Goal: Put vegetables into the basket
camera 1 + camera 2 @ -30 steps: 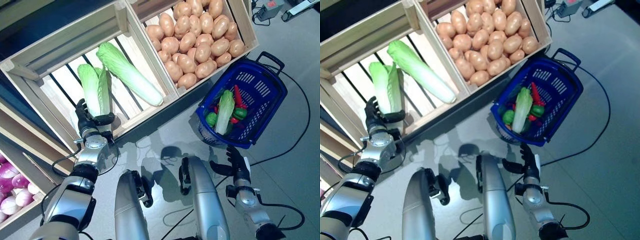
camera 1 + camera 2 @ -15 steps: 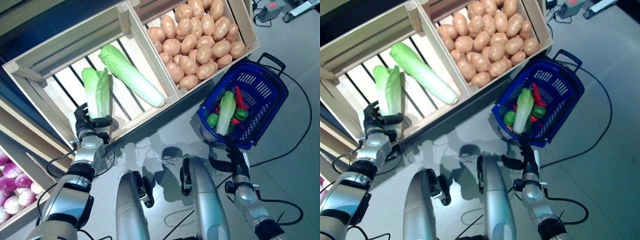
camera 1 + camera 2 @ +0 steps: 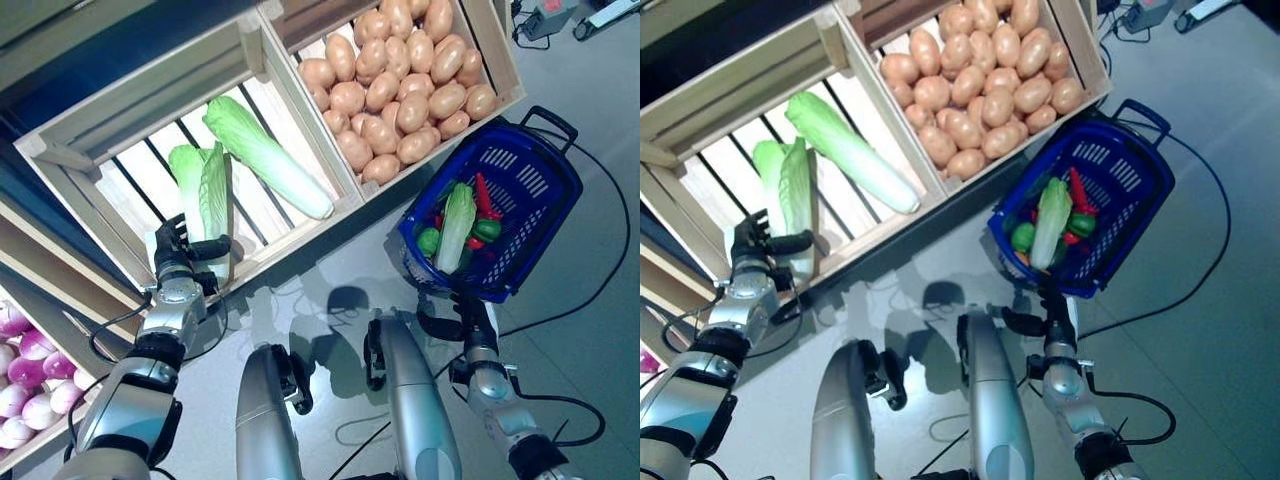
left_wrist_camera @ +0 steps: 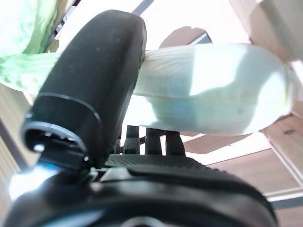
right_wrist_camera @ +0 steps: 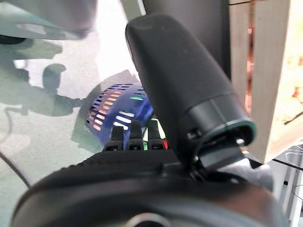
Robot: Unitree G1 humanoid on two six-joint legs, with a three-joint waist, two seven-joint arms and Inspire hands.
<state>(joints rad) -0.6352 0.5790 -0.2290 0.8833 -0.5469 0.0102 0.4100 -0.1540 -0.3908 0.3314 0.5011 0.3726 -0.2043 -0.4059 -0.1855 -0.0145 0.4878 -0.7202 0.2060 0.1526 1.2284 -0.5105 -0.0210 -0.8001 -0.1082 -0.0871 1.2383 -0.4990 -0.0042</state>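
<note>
The left hand (image 3: 178,262) is clenched round the pale base of a napa cabbage (image 4: 213,94), a grip only its wrist view shows clearly, inside the wooden crate (image 3: 150,95), while the right hand (image 3: 470,322) hangs relaxed beside the blue basket (image 3: 545,205).

Left hand (image 3: 178,262): has stayed at the crate's front rim, thumb and fingers closed round the cabbage.
Cabbage (image 3: 205,195): its pale base has stayed in place with the hand; the leafy end leans about as before.
Right hand (image 3: 470,322): has edged slightly closer to the blue basket (image 3: 545,215).
</note>
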